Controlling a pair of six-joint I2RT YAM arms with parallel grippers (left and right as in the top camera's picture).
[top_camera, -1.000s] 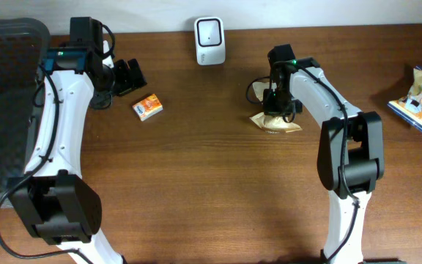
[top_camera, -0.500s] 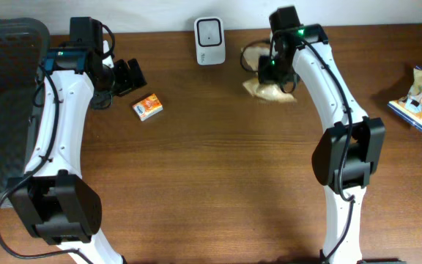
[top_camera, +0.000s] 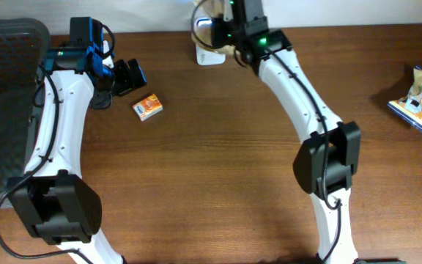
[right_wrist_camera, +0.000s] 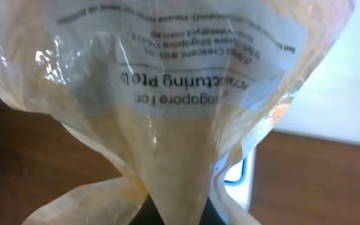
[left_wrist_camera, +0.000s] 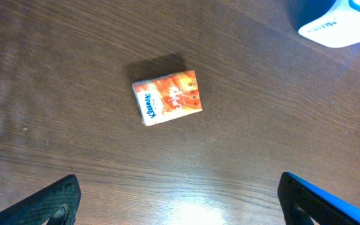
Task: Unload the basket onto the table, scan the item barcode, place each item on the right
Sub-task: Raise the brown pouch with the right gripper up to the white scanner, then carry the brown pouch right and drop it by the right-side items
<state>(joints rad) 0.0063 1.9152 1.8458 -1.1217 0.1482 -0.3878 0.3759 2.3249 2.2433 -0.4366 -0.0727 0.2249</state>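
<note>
Right pincer clamped on clear plastic packet, held near white barcode scanner | left pincer spread wide above Kleenex tissue pack on table.

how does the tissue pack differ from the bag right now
The tissue pack lies flat on the table, untouched; the bag is held up by the right hand at the scanner. The pack is orange and boxy; the bag is clear and crinkled. Both carry print.
</note>
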